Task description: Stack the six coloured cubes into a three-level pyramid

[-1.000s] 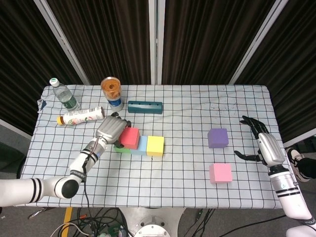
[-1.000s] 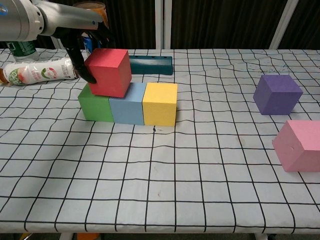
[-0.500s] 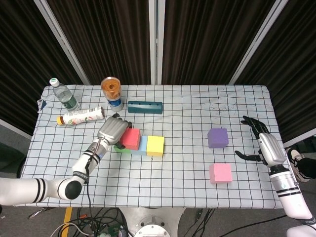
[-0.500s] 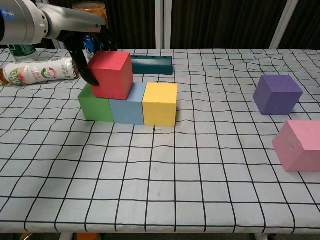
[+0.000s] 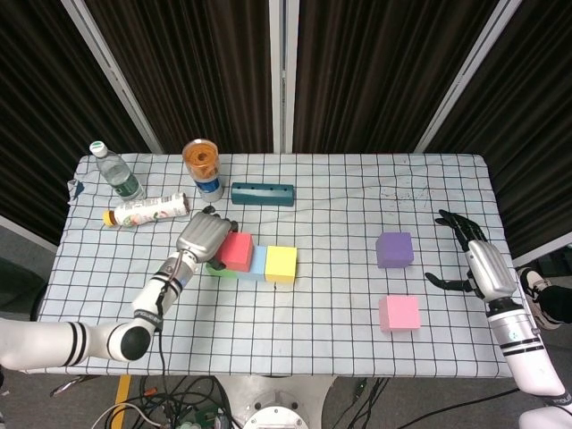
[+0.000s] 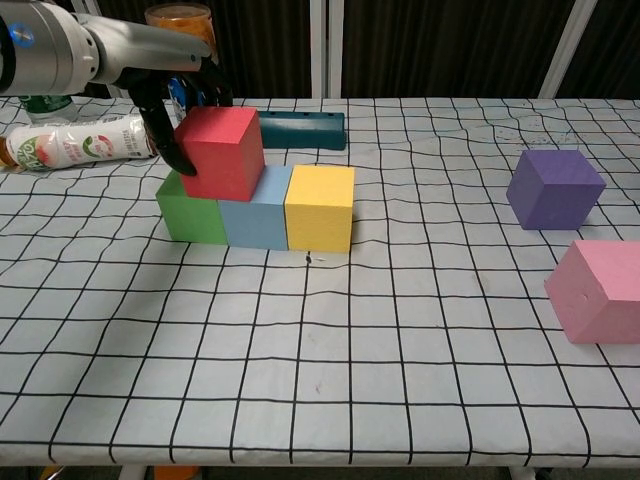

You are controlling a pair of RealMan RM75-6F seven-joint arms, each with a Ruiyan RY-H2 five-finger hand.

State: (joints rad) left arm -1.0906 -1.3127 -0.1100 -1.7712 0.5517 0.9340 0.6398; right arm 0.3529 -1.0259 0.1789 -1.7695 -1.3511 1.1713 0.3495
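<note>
A green cube (image 6: 190, 212), a light blue cube (image 6: 255, 220) and a yellow cube (image 6: 320, 207) stand in a row on the checked cloth. A red cube (image 6: 222, 152) sits on top, straddling the green and blue ones, slightly tilted. My left hand (image 5: 204, 236) grips the red cube from its left and back side; its fingers (image 6: 165, 130) wrap the cube's left face. A purple cube (image 5: 394, 249) and a pink cube (image 5: 399, 313) lie apart at the right. My right hand (image 5: 471, 259) hovers open to the right of the purple cube, holding nothing.
At the back left are a water bottle (image 5: 116, 172), a lying bottle (image 5: 147, 211), an orange-lidded jar (image 5: 202, 165) and a dark teal block (image 5: 262, 193). The table's edge (image 5: 268, 372) runs close in front.
The red cube has settled slightly lower and further right onto the green and blue cubes, my left hand still around it. The right hand has stayed put.
</note>
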